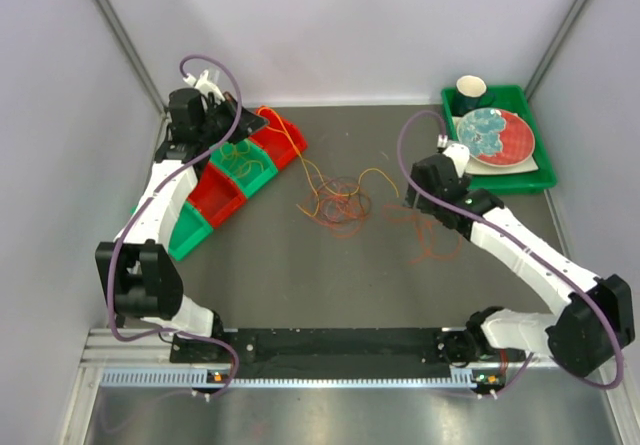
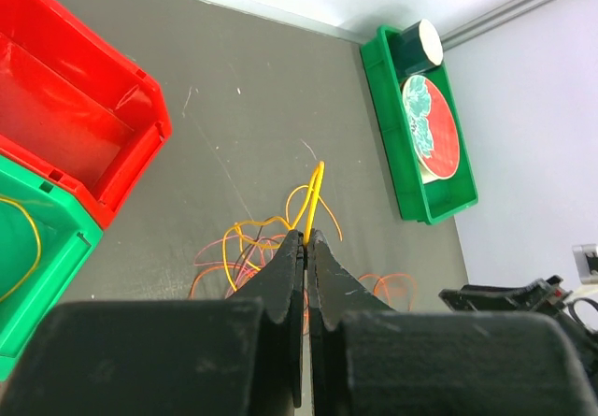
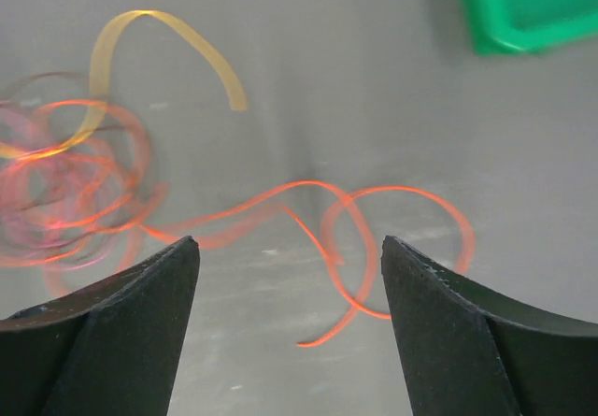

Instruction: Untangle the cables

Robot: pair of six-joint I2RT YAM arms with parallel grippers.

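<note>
Left wrist view: left fingers (image 2: 297, 248) clamp the yellow cable (image 2: 314, 196), right fingers (image 3: 173, 266) gape empty above the orange cable (image 3: 392, 190), so a pull may tighten the unanchored tangle (image 1: 340, 205) on the worktop (image 1: 300, 285).

We saw a dark grey table (image 1: 300, 285) closed in by pale walls. Along its left side ran a slanted row of four bins set end to end: the far red bin (image 1: 280, 137), the far green bin (image 1: 243, 165), the near red bin (image 1: 216, 197) and the near green bin (image 1: 188, 231). At the far right stood a green tray (image 1: 540, 177). It held a red-and-teal plate (image 1: 497, 135), with a dark cup (image 1: 471, 90) just behind it.
</note>
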